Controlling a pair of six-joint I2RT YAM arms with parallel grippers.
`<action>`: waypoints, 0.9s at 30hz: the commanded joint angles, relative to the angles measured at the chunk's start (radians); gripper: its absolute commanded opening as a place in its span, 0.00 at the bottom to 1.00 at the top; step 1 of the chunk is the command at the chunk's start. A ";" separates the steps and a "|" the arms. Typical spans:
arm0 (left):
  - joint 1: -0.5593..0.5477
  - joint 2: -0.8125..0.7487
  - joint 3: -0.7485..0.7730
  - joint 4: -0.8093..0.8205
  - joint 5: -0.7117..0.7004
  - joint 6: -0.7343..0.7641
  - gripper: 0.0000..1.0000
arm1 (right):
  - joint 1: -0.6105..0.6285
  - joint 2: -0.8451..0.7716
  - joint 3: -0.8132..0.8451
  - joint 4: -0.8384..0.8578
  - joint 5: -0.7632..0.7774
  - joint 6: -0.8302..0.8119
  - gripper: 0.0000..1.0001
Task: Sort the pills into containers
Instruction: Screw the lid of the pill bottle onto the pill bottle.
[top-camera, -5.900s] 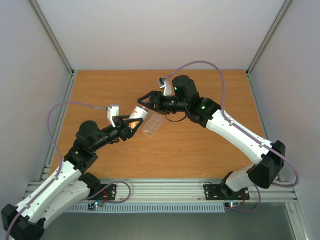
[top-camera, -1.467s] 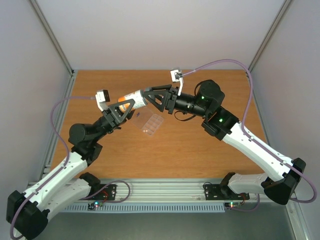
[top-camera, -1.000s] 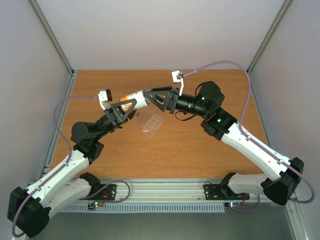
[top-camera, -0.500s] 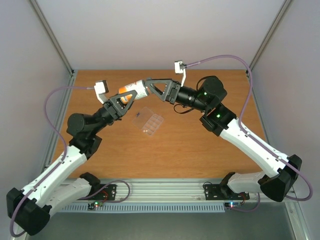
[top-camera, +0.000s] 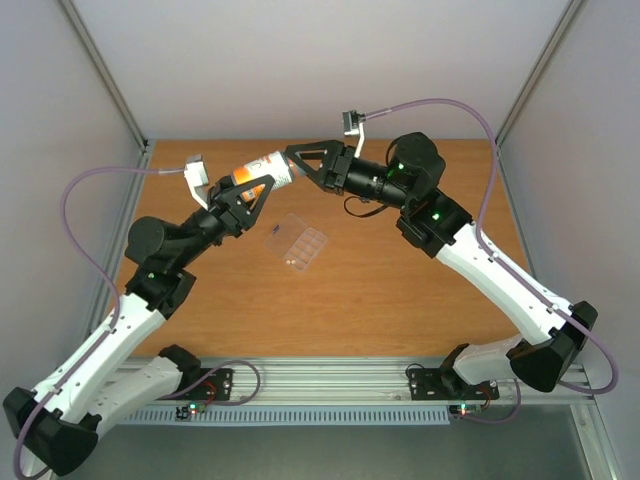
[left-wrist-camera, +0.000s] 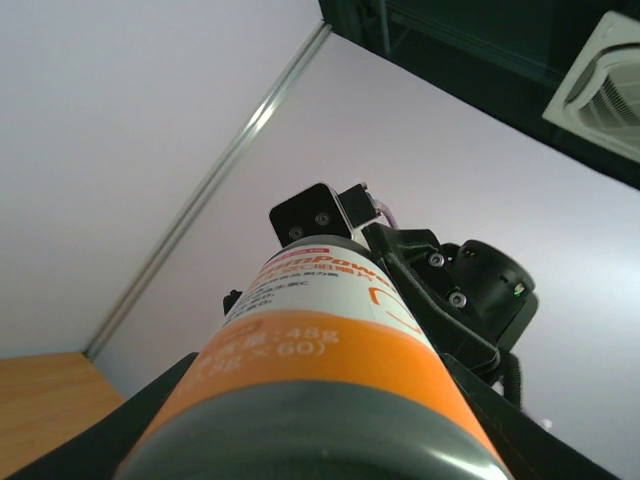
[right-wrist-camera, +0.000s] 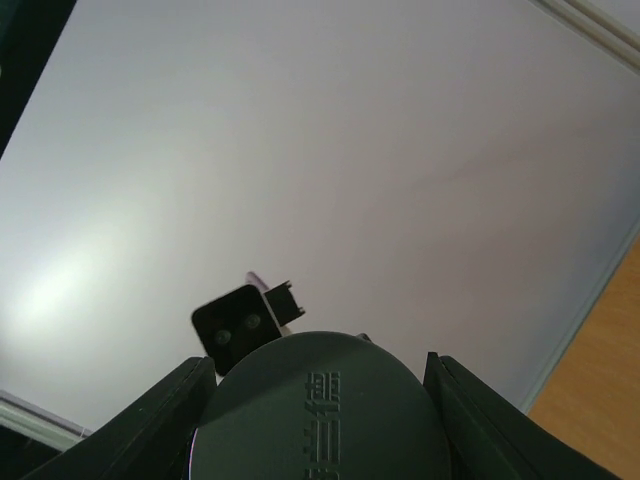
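Widest thing in the overhead view: the brown wooden table (top-camera: 400, 290), filling the middle of the frame. The white-and-black left arm (top-camera: 130, 320) climbs from the lower left corner, and the matching right arm (top-camera: 490, 270) climbs from the lower right. They meet at upper centre, raised above the wood.

Between them is a cylindrical plastic bottle (top-camera: 262, 170) with an orange band and a white printed label, lying nearly level. The left gripper (top-camera: 258, 190) is partly closed on the bottle's orange end. Its wrist view shows the barrel filling the lower middle, with black fingers (left-wrist-camera: 100, 440) hugging it from below.

The right gripper (top-camera: 296, 162) is also partly closed, taking the other end. In its wrist view the round grey cap (right-wrist-camera: 320, 400), embossed with characters, sits bottom centre, flanked by a finger on each side.

Down on the table, just below and right of the bottle and apart from both grippers, the flat clear plastic pill box (top-camera: 300, 242) lies at a slant. I cannot tell whether its lid is up or down.

The pills are tiny — a pair of pale specks (top-camera: 290, 262) at the box's lower-left end. Which cells they occupy is too small to make out.
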 joint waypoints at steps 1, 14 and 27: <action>-0.048 0.044 0.017 -0.178 0.038 0.242 0.00 | 0.079 0.103 0.018 -0.253 -0.158 0.088 0.01; -0.063 -0.006 -0.062 -0.212 -0.049 0.460 0.00 | 0.086 0.189 0.193 -0.435 -0.155 0.247 0.01; -0.062 -0.074 -0.177 -0.030 -0.133 0.244 0.00 | 0.090 0.146 0.201 -0.427 -0.078 0.228 0.30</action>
